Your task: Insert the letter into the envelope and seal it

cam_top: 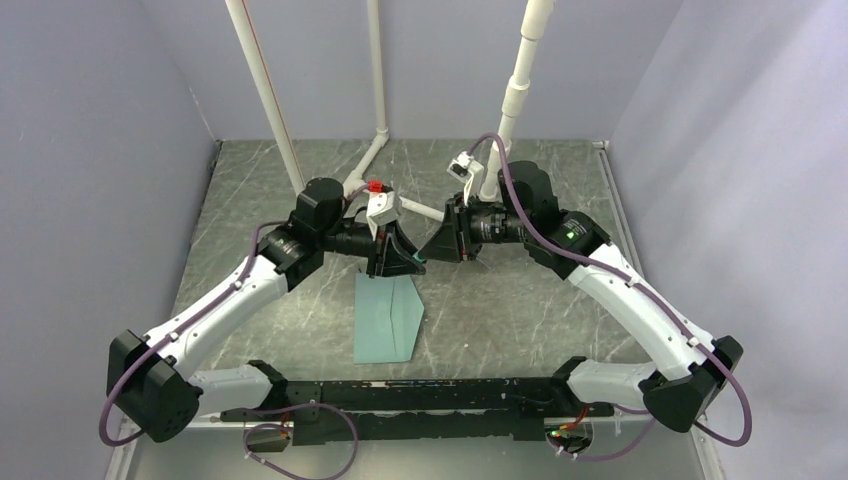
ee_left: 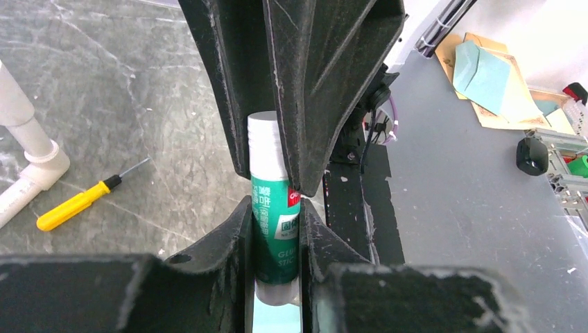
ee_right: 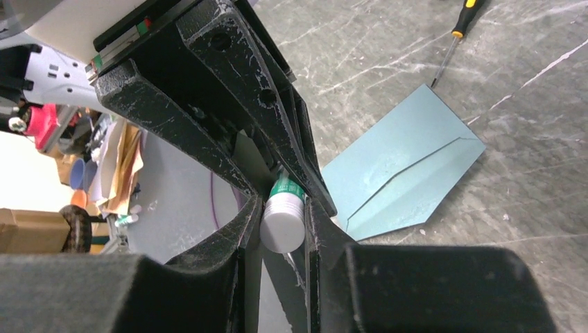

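Note:
A glue stick (ee_left: 275,222) with a green label and white ends hangs in the air between my two grippers. My left gripper (ee_left: 275,239) is shut on its green body. My right gripper (ee_right: 283,225) meets it from the other side, its fingers closed round the white cap (ee_right: 283,223). In the top view the left gripper (cam_top: 400,262) and the right gripper (cam_top: 440,245) touch tip to tip above the far end of the envelope (cam_top: 388,320). The pale teal envelope (ee_right: 402,166) lies flat on the table with its triangular flap side showing. The letter is hidden.
A yellow-handled screwdriver (ee_left: 76,203) lies on the table beyond the envelope, near a white pipe fitting (ee_left: 28,149). White pipes (cam_top: 375,150) rise at the back of the table. Spare tan and teal papers (ee_left: 496,83) lie on a bench off the table.

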Controlling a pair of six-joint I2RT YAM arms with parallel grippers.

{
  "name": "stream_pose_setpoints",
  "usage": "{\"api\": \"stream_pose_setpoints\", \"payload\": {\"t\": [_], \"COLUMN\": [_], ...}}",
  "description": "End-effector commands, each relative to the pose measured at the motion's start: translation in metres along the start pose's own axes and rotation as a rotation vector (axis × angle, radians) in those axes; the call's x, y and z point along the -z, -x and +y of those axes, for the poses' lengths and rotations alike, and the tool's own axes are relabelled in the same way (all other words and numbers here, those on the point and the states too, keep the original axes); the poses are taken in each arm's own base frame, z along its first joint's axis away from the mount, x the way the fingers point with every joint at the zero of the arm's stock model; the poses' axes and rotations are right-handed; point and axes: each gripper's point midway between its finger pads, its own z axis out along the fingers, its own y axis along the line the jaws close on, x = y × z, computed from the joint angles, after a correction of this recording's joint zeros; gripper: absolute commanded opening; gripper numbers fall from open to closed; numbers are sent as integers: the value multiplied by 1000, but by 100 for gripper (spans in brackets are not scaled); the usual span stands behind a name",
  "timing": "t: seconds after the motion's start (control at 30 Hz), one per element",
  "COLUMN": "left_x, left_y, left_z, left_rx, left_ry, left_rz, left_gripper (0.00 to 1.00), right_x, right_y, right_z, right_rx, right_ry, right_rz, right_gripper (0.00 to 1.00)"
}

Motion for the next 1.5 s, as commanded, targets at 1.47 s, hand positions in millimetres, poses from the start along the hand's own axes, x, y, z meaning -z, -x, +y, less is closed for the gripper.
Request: {"api": "stream_pose_setpoints", "payload": {"t": [1.47], "left_x": [44], "left_y": [-59], "left_z": [32], "left_rx": [422], "left_ry": [542], "left_rz": [-55], "left_gripper": [3], "right_x": [-63], "right_y": [-77], "right_z": [-203], "right_rx": [-14], "right_ry": [-869], "right_rz": [107], "right_gripper": [0]}}
